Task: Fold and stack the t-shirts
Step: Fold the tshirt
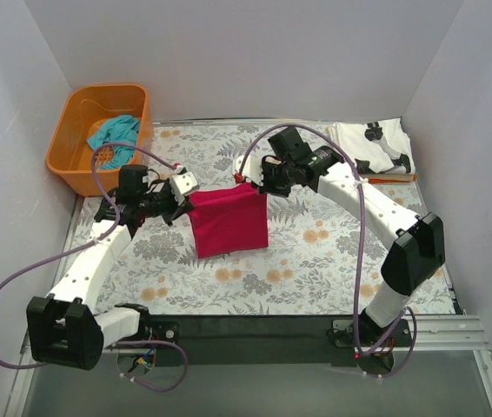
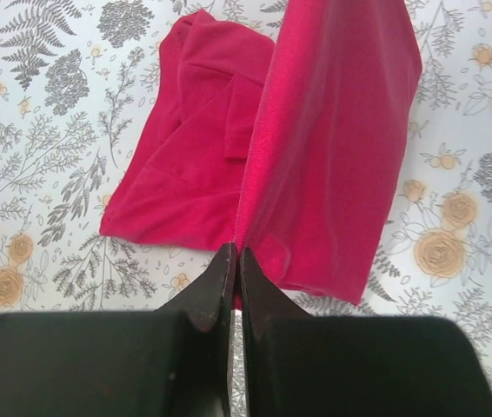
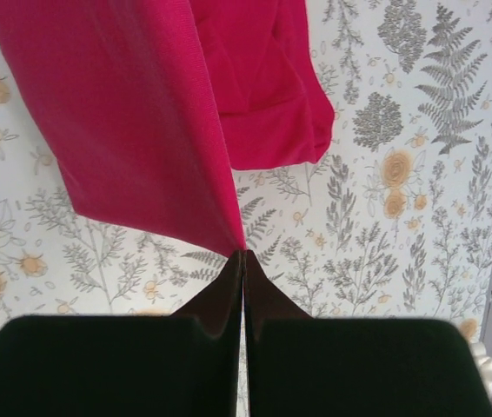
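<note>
The magenta-red t-shirt (image 1: 227, 221) hangs as a sheet between both grippers above the middle of the table, its lower part resting on the cloth. My left gripper (image 1: 185, 196) is shut on its left top corner; the shirt (image 2: 315, 148) drapes away from the tips. My right gripper (image 1: 260, 187) is shut on the right top corner, with the shirt (image 3: 133, 122) hanging from the tips. The white t-shirt with black marks (image 1: 372, 146) lies folded at the far right. The teal t-shirt (image 1: 114, 137) lies crumpled in the orange basket.
The orange plastic basket (image 1: 72, 156) stands at the far left corner. A floral tablecloth (image 1: 315, 261) covers the table. White walls close in the left, back and right sides. A black strip runs along the near edge by the arm bases.
</note>
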Controlling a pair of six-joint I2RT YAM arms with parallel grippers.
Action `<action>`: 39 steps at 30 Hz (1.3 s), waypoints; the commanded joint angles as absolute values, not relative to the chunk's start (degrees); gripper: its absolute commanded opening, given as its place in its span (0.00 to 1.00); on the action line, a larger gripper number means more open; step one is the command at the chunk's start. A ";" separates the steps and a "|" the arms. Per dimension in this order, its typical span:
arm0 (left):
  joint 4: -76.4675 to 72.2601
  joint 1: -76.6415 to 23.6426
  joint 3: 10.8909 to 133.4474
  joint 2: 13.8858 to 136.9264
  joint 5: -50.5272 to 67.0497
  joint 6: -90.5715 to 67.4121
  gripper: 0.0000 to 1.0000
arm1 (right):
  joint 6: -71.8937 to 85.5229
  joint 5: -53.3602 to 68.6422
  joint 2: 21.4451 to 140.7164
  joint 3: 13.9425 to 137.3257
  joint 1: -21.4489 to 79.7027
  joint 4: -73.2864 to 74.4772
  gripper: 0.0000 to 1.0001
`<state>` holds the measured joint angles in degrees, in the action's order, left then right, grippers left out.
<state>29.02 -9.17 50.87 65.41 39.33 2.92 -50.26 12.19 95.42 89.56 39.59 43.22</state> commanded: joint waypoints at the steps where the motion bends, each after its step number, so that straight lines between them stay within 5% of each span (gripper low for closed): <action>1: 24.44 -8.26 53.70 67.67 39.20 2.55 0.00 | -52.91 11.69 98.60 94.48 37.53 43.16 0.01; 31: 3.25 -4.57 63.54 105.28 26.37 -11.25 0.00 | -49.93 8.00 133.41 118.47 31.82 28.84 0.02; 33: 4.48 -4.40 66.16 107.31 24.79 -13.70 0.04 | -47.83 6.25 134.47 120.57 31.73 27.78 0.21; 39: 10.89 -3.78 72.15 104.08 26.36 -19.41 0.38 | -42.37 2.90 128.35 120.33 31.46 26.10 0.42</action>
<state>8.58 -4.36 68.23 108.97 26.85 -15.38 -46.30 5.58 134.89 117.91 31.86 29.45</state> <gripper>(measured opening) 0.324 0.395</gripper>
